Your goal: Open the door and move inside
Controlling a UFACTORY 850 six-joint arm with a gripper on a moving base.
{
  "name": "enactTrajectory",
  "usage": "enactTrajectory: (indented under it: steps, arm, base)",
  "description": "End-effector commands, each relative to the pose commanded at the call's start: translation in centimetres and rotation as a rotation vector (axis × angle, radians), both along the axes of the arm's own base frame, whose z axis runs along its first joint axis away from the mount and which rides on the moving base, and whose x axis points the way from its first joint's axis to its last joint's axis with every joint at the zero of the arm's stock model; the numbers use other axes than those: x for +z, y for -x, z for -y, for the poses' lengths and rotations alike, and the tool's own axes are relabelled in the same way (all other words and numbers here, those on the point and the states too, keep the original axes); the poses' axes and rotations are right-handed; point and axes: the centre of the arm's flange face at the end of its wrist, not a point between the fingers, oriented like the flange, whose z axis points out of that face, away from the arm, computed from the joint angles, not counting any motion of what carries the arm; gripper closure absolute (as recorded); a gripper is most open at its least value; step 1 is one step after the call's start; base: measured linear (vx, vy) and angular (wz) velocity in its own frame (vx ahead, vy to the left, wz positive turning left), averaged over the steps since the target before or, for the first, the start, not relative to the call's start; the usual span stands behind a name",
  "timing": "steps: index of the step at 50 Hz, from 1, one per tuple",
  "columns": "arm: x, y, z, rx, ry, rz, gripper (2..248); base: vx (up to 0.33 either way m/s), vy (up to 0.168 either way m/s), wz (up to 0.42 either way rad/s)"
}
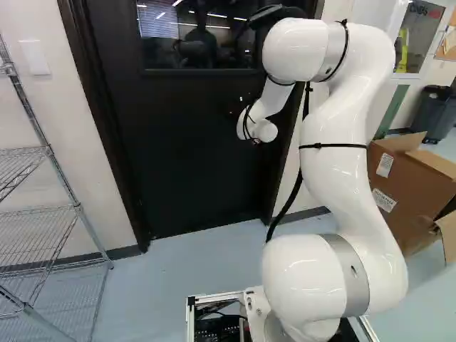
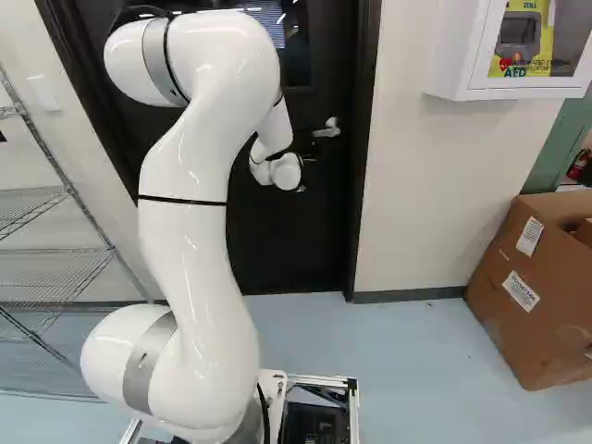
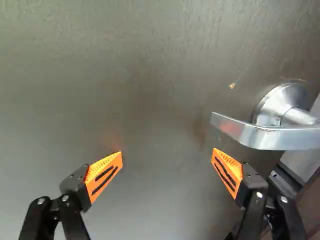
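Note:
The black gripper (image 1: 234, 112) is barely distinguishable against the dark door (image 1: 192, 157) in the left base view. In the wrist view the gripper (image 3: 167, 151) stands open, its orange-padded fingers wide apart and only bare door surface (image 3: 150, 75) beyond the gap. A silver lever handle (image 3: 280, 137) lies outside that gap, just ahead of and beside one finger, its free end close to that fingertip. Whether they touch I cannot tell. The right base view shows the handle (image 2: 326, 129) roughly level, near the frame-side edge of the door, which appears closed.
A wire shelf (image 1: 43, 206) stands left of the door. Cardboard boxes (image 2: 536, 287) sit on the floor to the right, below a white wall cabinet (image 2: 462, 55). The dark door frame (image 2: 363, 157) borders the handle side. A bin (image 1: 433, 110) stands farther back.

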Motion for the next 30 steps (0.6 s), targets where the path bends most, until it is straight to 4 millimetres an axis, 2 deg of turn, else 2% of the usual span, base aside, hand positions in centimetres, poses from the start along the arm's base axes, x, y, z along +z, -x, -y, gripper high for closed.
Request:
enactTrajectory:
  steps: [30]
  arm:
    - [-1.1,-5.9,-1.0,0.053,0.024,0.062,3]
  base:
    - [0.0,0.0,0.0]
